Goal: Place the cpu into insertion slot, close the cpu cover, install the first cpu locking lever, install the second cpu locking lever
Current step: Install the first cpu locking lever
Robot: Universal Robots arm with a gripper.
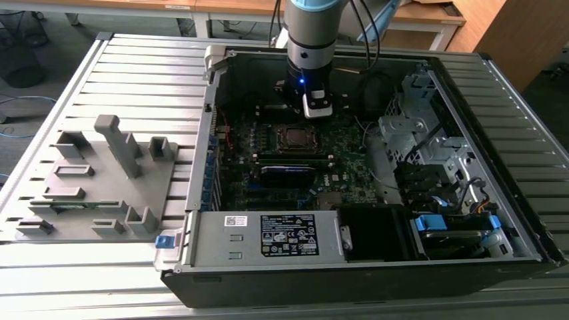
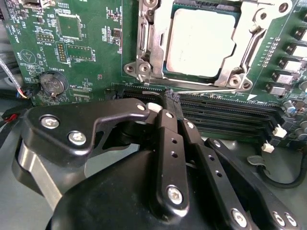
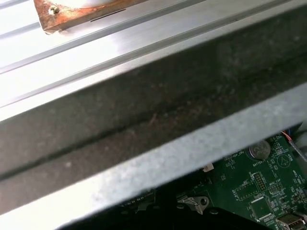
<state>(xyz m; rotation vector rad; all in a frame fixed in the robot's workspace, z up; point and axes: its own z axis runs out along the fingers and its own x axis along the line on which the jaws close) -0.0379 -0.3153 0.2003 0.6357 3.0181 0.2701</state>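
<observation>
A slatted aluminium table (image 1: 133,67) carries an open dark computer case (image 1: 356,287), and in the exterior view's upper middle the black gripper (image 1: 318,109) hangs just above the small square dark insertion slot (image 1: 294,137). In the second wrist view the flat grey-topped square cpu (image 2: 199,43) sits in that slot, the thin silvery cpu cover (image 2: 152,45) lying flat around it, apparently to pin it. The fingers (image 2: 165,129) are drawn together with nothing visible between them, tips by the thin steel locking lever (image 2: 220,89), seemingly set to push rather than grip.
</observation>
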